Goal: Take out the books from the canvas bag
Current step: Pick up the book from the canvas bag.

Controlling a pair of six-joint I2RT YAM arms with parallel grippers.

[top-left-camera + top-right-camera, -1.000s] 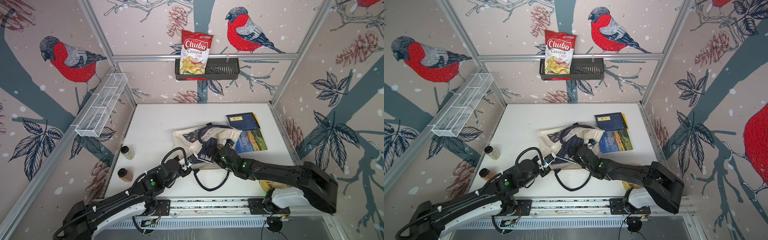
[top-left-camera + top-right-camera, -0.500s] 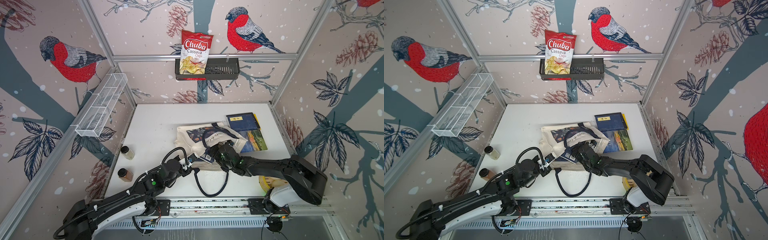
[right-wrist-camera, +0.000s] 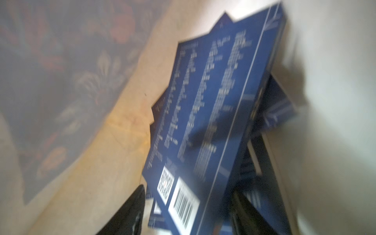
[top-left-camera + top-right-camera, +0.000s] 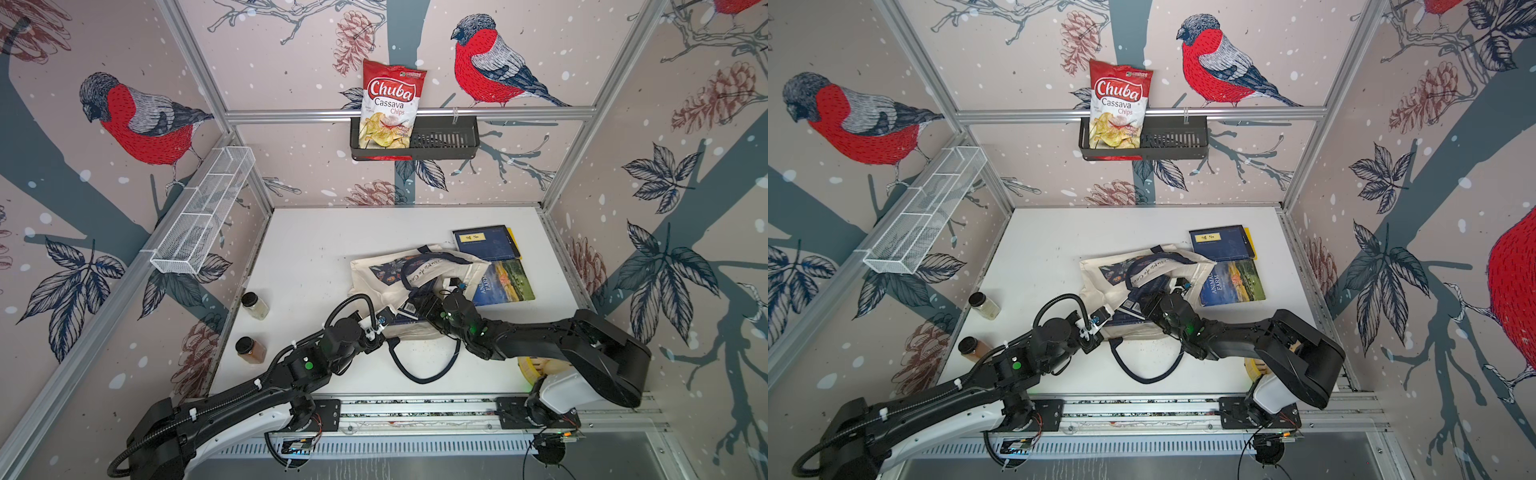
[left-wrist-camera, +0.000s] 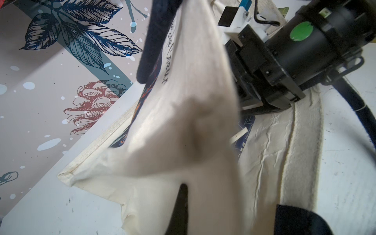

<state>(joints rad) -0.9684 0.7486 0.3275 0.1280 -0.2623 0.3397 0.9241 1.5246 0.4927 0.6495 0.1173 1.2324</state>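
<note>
Our right wrist view is smeared: the print on the navy book (image 3: 203, 122) is unreadable, and we cannot tell whether the right gripper (image 3: 188, 190) touches it. How many books (image 4: 409, 309) lie in the canvas bag (image 4: 374, 282) is hidden from us. Its cloth covers nearly all of the left gripper (image 4: 381, 331) in the left wrist view. At the near right corner of the worktop (image 4: 332, 249) the right arm (image 4: 540, 340) hides most of a yellow thing (image 4: 534, 368).
</note>
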